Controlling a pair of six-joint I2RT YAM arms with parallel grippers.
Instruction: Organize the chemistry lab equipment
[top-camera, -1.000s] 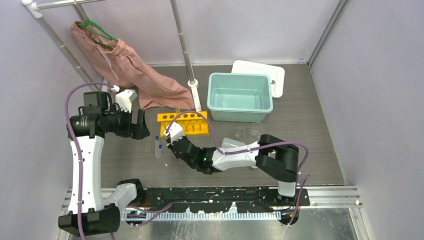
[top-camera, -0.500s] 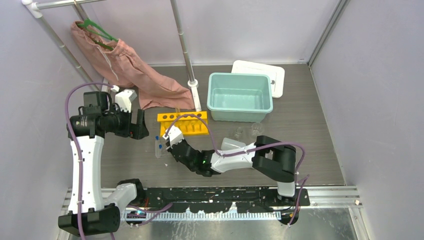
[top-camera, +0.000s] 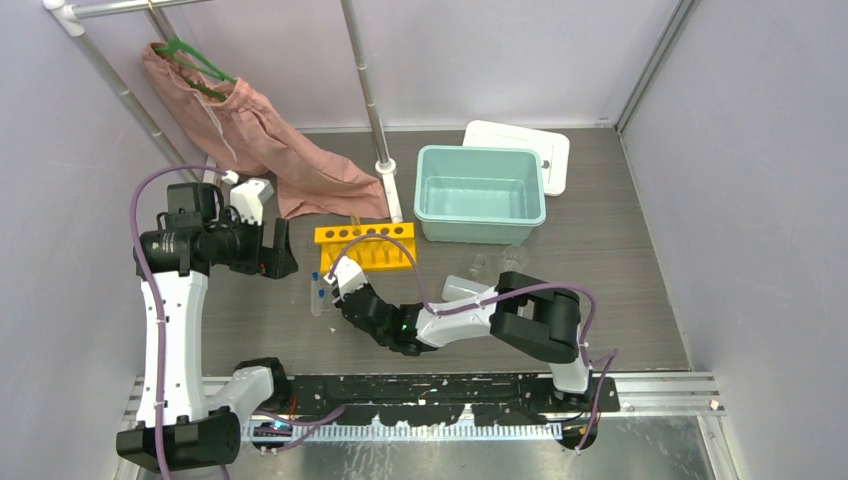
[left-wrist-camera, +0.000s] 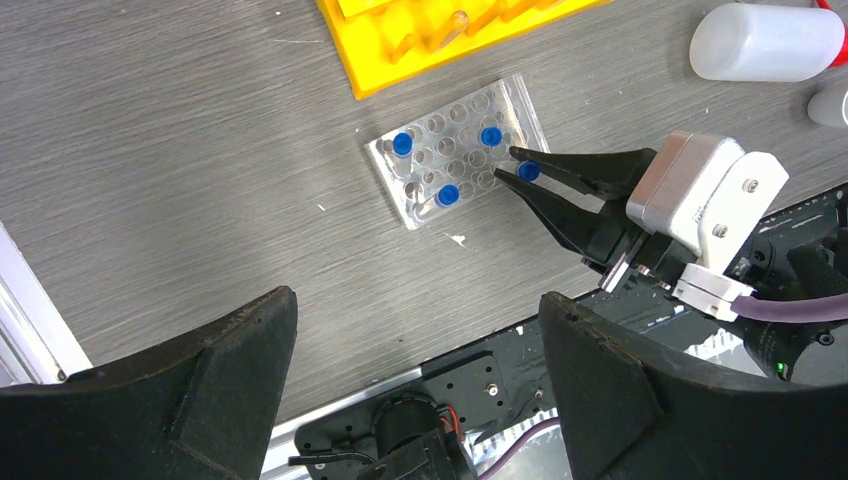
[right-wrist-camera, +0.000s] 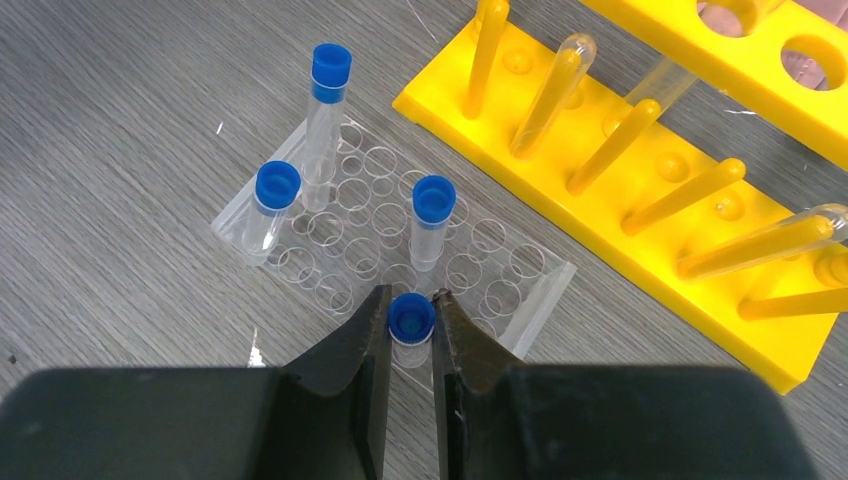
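Blue-capped tube (right-wrist-camera: 411, 318) sits clamped in the right gripper (right-wrist-camera: 410, 300) at the well tray (right-wrist-camera: 540, 275)'s near edge. Keep it vertical, lower slowly.

It was a robotics test cell: plain lilac walls (top-camera: 500, 60) boxed in a grey table (top-camera: 620, 260), robot arms (top-camera: 170, 320) bolted to a metal rail (top-camera: 660, 385), a yellow tube rack (top-camera: 375, 245) among staged props.
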